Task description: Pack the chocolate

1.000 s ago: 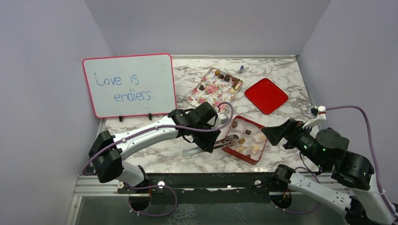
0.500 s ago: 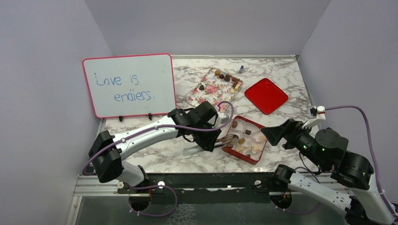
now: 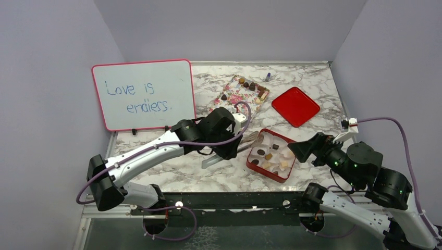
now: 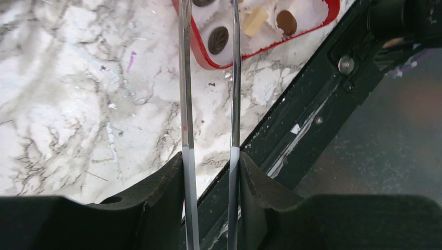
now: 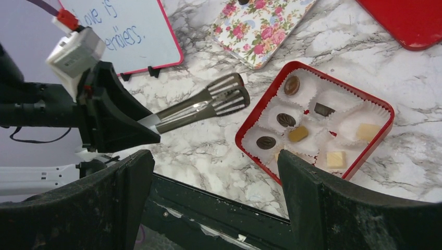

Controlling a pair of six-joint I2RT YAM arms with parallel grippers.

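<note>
Several chocolates (image 5: 285, 120) sit in paper cups (image 5: 333, 98) inside the red box (image 3: 267, 174).

Left wrist view: the tongs (image 4: 184, 104) shoot out from between the left fingers (image 4: 156, 198) and off the top edge, tips unseen! Beyond the fingers, the red box (image 4: 197, 49) is cropped too, one chocolate (image 4: 203, 2) sliced by that edge. Right wrist view: far past the right fingers (image 5: 125, 198), the red tray (image 5: 412, 21), floral tray (image 5: 260, 31) and whiteboard (image 5: 130, 36) are all cut off. From above, the blue-capped object (image 3: 268, 76) is too small to identify.
</note>
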